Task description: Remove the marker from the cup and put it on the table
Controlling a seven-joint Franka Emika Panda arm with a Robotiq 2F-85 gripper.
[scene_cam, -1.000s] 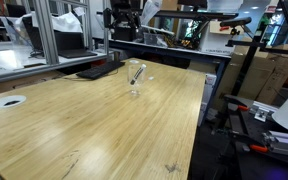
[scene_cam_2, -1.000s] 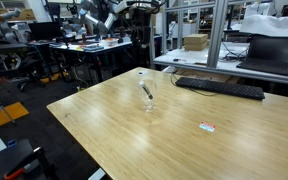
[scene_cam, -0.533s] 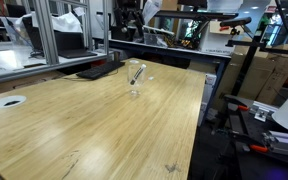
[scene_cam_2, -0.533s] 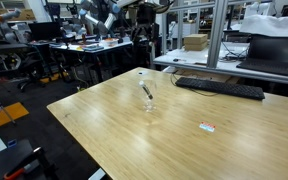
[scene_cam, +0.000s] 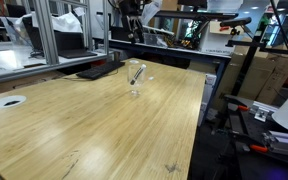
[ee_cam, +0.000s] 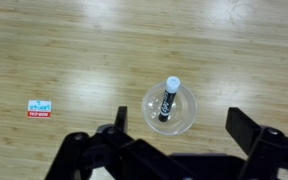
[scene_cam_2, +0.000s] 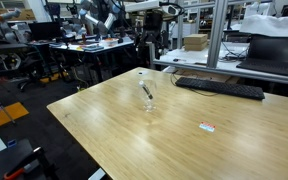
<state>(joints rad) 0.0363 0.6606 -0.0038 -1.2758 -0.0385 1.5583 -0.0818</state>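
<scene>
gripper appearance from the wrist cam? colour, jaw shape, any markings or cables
The gripper is matte black throughout. It has two blocky, angular jaws carried on linked bars, coming in from the bottom edge of the wrist view. No labels, markings or cables show on it there. In both exterior views it is only a small dark shape near the top of the frame, too small for detail.

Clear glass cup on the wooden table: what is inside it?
A black marker with a white cap leans inside the clear glass cup. Nothing else shows in it. The marker's lower tip is visible through the cup in the wrist view.
</scene>
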